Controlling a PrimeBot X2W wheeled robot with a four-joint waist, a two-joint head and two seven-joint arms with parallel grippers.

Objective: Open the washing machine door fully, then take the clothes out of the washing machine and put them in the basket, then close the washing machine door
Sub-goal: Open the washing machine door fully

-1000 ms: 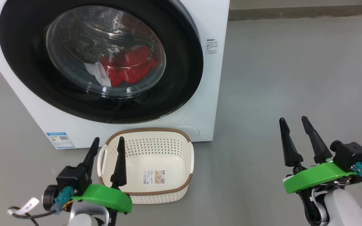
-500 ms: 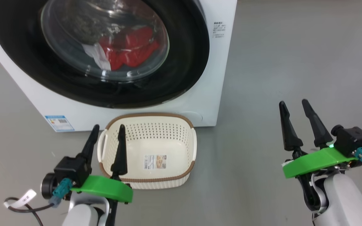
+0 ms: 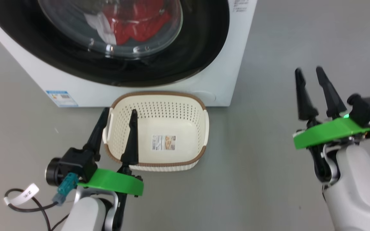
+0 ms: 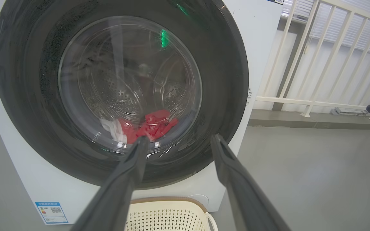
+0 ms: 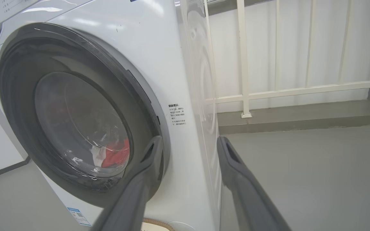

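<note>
The washing machine [image 3: 226, 77] stands white at the top of the head view, its door [image 3: 191, 61] shut, black rim flush against the front. Red and white clothes [image 3: 136, 22] lie behind the glass, also clothes [image 4: 149, 125] in the left wrist view and clothes [image 5: 114, 154] in the right wrist view. The cream basket [image 3: 159, 93] sits empty on the floor before the machine. My left gripper [image 3: 120, 111] hovers open over the basket's left handle. My right gripper [image 3: 308, 70] is open over bare floor, right of the machine, holding nothing.
Grey floor spreads to the right of the machine. A white railing [image 4: 316, 64] and a wall stand behind it on the right. A blue label sticker [image 3: 61, 98] marks the machine's lower front. A cable with a tag [image 3: 22, 195] trails by my left wrist.
The head camera has tipped down, so the machine and basket sit higher in the picture. My right gripper has reached forward beside the machine. The door stays shut.
</note>
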